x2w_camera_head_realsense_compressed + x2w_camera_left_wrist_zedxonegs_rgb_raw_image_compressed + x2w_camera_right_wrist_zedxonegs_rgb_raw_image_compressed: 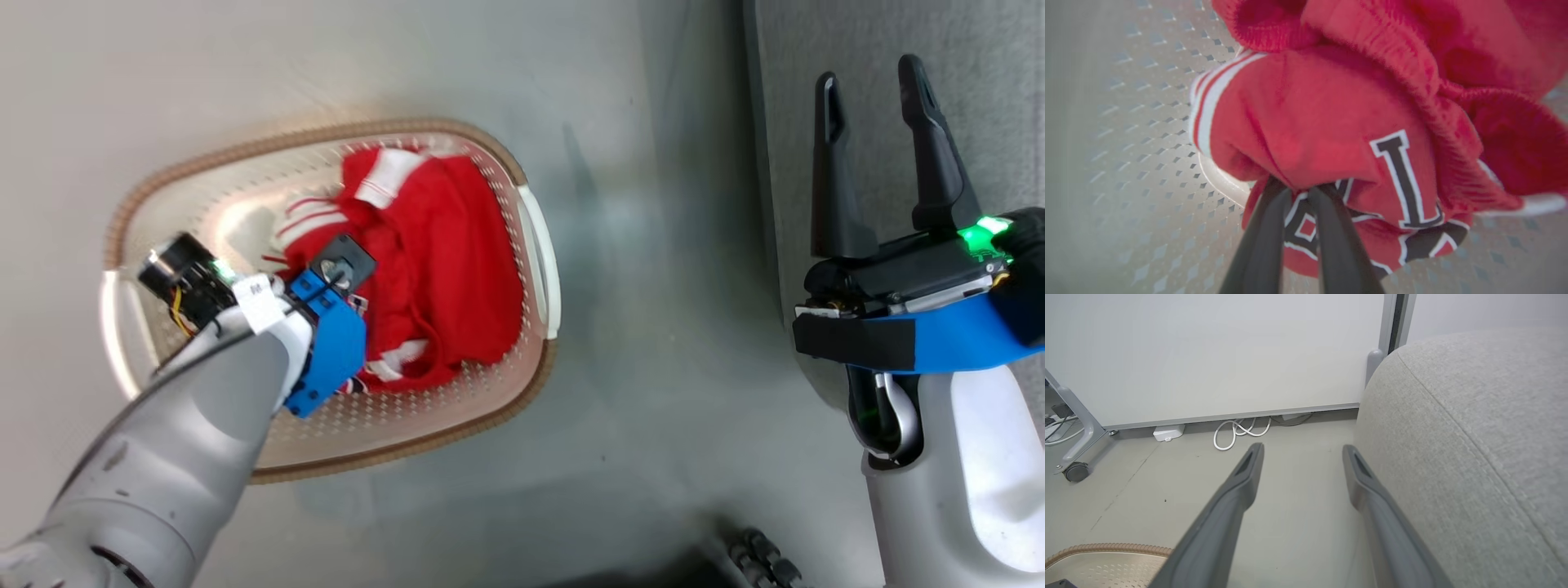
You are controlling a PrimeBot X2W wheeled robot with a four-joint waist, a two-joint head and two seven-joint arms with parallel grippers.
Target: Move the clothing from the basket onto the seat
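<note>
Pinching a bunched fold of the red jersey [1310,134], the left fingers [1265,228] are clamped on it down in the basket [326,132], red shorts [1380,36] piled against it. Right fingers [1241,486] are spread wide with nothing between them, just beside the grey sofa cushion [1474,437].

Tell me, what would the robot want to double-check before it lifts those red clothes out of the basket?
1. Left claw pinched shut on the jersey: ok.
2. Shorts free of that grip: cannot tell; they bunch against the jersey.
3. Jersey out of the basket: not ok, it lies inside.
4. Right claw open and away from the basket: ok.
5. Seat on the robot's right, beside the right claw: ok.
</note>
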